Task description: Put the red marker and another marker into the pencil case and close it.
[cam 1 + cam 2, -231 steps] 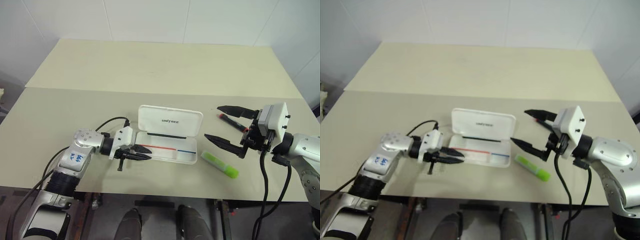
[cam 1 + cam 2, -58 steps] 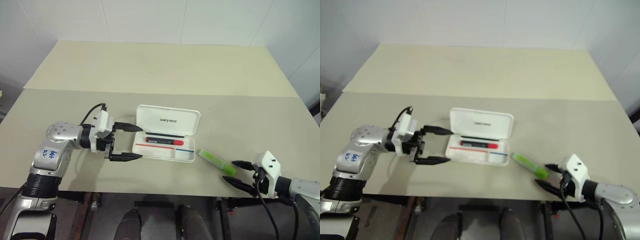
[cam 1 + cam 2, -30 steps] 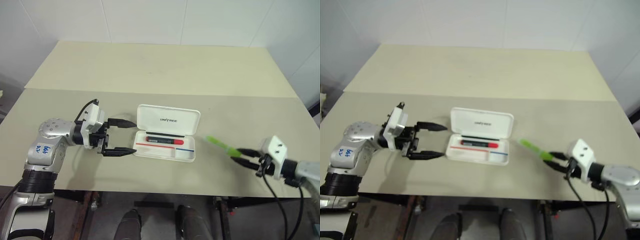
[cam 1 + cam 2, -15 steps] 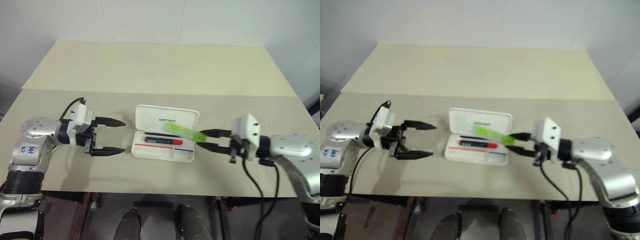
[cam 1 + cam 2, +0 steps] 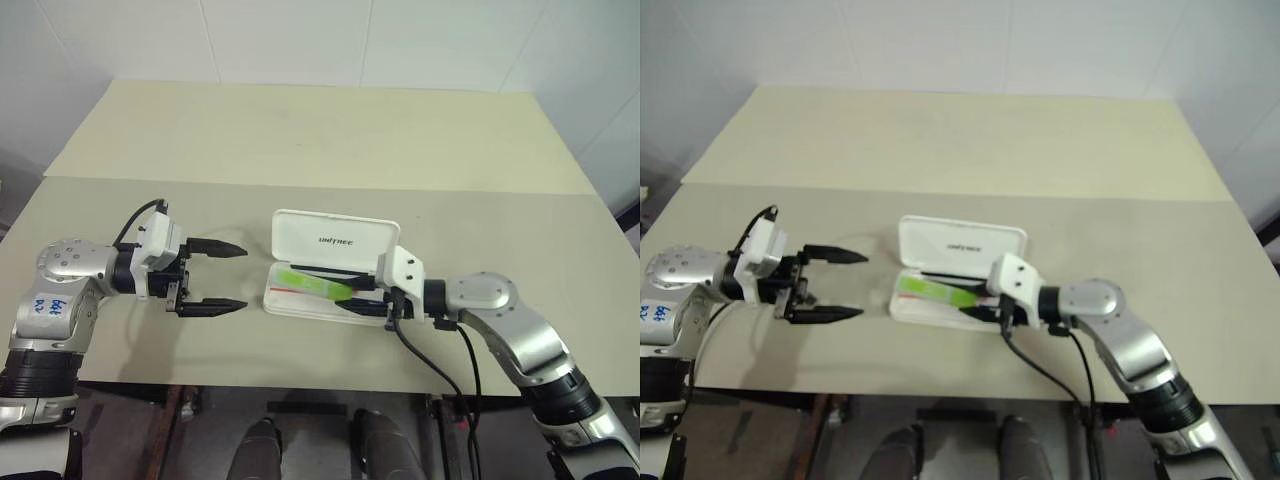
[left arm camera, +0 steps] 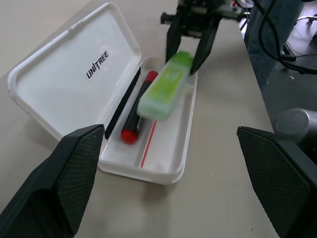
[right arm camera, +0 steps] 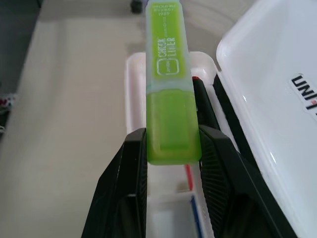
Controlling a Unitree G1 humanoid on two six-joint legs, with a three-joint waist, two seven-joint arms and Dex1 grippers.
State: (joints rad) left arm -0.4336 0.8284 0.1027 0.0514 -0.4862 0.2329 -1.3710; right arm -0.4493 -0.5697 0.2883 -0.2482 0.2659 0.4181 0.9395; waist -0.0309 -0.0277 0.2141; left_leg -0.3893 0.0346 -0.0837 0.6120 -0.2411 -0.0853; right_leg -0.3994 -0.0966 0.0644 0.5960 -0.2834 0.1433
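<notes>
Item, right pincer (image 5: 358, 299): fingers clamped on the lime cap end of the green highlighter (image 5: 312, 284), which projected straight out past the fingertips, away from the wrist, its pale body leading.

Long axis of the highlighter: in line with the pincer and close to parallel with the length of the pencil case (image 5: 336, 242), though canted a little across the tray in the left wrist view. Whether it hung just above the tray or touched it could not be told.

Directly beneath and just beside the highlighter: red marker (image 6: 137, 115), already lying lengthwise in the tray, both ends red, black barrel between them.

Beyond, on the far side of the tray from the right pincer: hinged lid, standing open, lettering showing.

Further out, past the case's other short end and apart from it: left pincer (image 5: 228, 276), spread wide, empty, fingers pointed toward the case.

Judgement: the right arm was the one placed to act; the coming move likely called for lowering and letting go so the highlighter settled alongside the marker. Lid not yet shut.
</notes>
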